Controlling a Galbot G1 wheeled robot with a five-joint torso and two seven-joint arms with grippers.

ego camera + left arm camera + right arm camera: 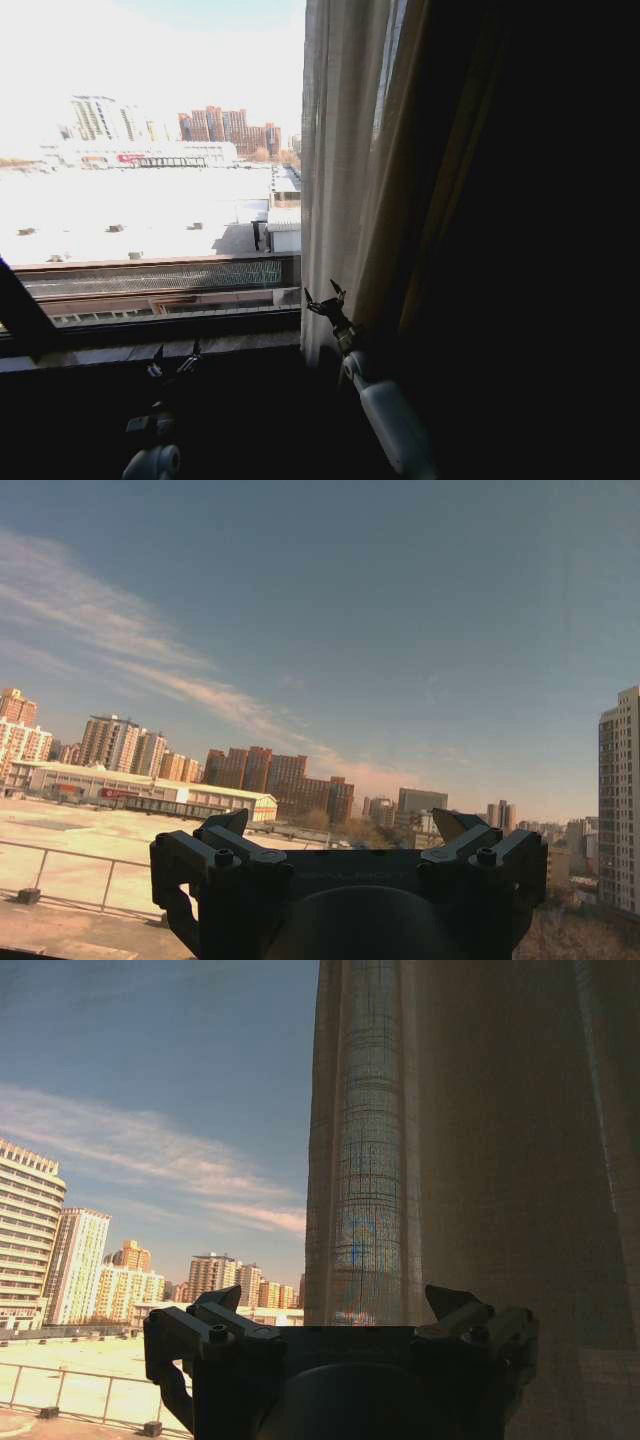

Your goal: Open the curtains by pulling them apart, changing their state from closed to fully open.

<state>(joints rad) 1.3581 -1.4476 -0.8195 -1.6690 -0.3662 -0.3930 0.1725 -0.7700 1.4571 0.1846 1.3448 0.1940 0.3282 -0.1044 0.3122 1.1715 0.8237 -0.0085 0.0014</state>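
Woven cream curtains, sheer and pleated, hang gathered right of the bare window. Right pincer spread wide beside their edge, holding nothing. Left pincer likewise wide, empty, near the sill.

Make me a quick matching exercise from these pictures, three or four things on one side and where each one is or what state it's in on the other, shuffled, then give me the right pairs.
Things:
1. left gripper
2. right gripper
3. sheer curtain
4. dark drape

Places or states:
A. bunched in pleats at the window's right side
B. open, low by the sill, facing bare glass
C. far right, opaque, behind the sheer fabric's edge
D. open, raised at the sheer fabric's lower edge

Pairs: 1-B, 2-D, 3-A, 4-C
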